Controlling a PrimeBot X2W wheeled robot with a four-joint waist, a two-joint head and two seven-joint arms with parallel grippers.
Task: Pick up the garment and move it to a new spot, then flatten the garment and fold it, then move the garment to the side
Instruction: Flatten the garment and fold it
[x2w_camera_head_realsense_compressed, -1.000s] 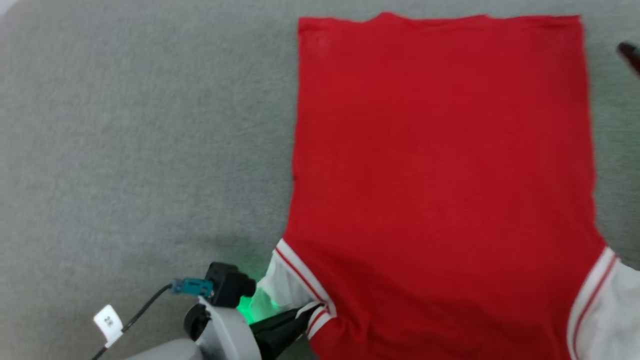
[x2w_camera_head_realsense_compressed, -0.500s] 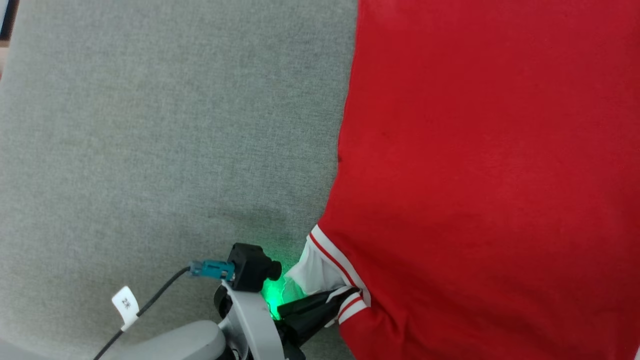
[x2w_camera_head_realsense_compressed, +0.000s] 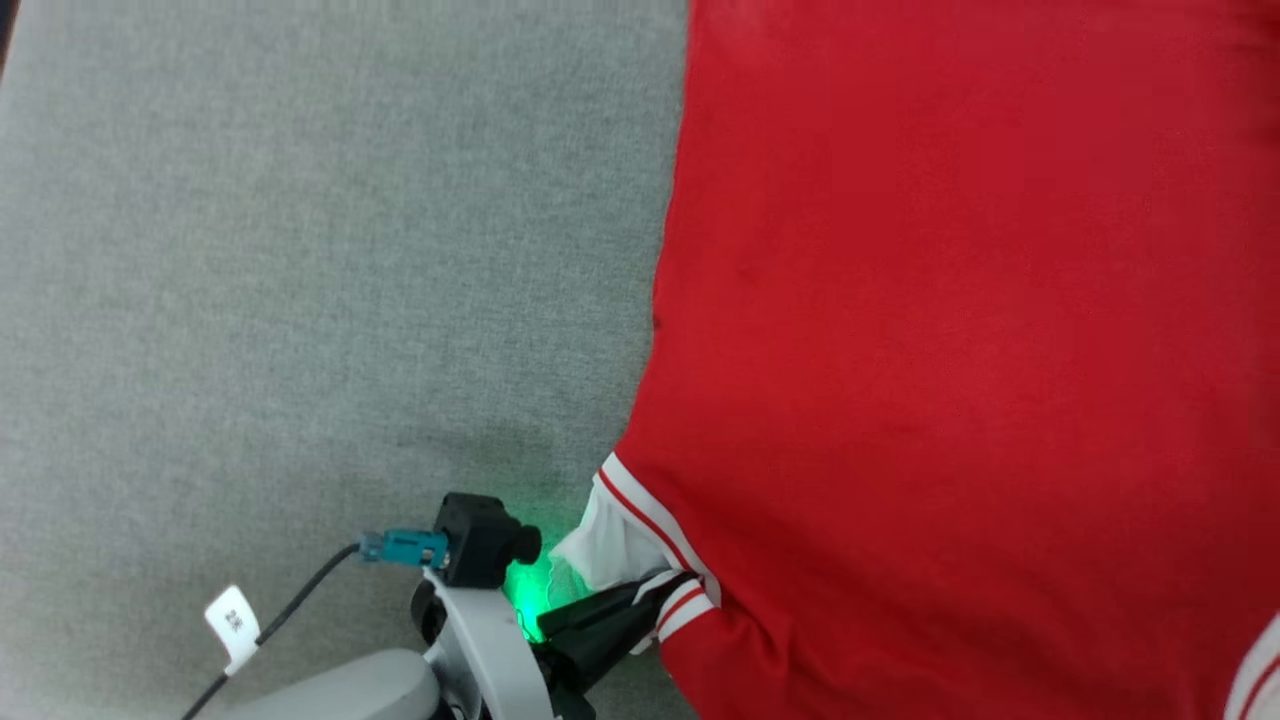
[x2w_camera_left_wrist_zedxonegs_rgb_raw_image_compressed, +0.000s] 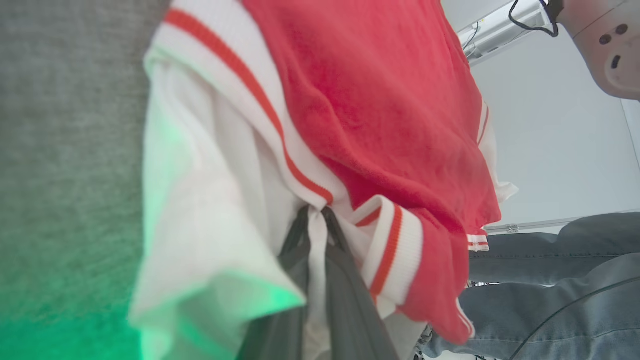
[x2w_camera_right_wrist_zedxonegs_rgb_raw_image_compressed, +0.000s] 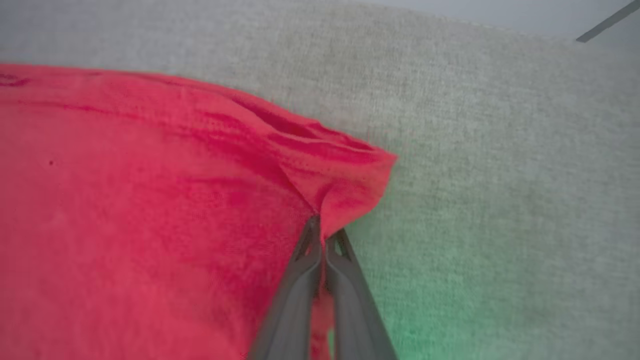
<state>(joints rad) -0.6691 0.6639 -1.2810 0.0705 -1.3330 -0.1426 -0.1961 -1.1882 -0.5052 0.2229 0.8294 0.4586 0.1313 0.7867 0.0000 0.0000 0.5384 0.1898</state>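
Grey worktop (x2w_camera_head_realsense_compressed: 300, 250) with the red jersey (x2w_camera_head_realsense_compressed: 950, 350) spread across it. My left fingers (x2w_camera_left_wrist_zedxonegs_rgb_raw_image_compressed: 345, 300) are clamped on its white sleeve (x2w_camera_left_wrist_zedxonegs_rgb_raw_image_compressed: 215, 200) beside the striped trim (x2w_camera_left_wrist_zedxonegs_rgb_raw_image_compressed: 250, 90), right fingers (x2w_camera_right_wrist_zedxonegs_rgb_raw_image_compressed: 300, 280) pinched shut on a red corner (x2w_camera_right_wrist_zedxonegs_rgb_raw_image_compressed: 350, 180). Both bites look thin, so I reckon an uneven tug slips one free and rumples everything.

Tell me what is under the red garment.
The garment is spread over the grey fabric surface, which runs beneath it. By the left gripper a white sleeve pokes out from under the red body. Anything else below is covered.
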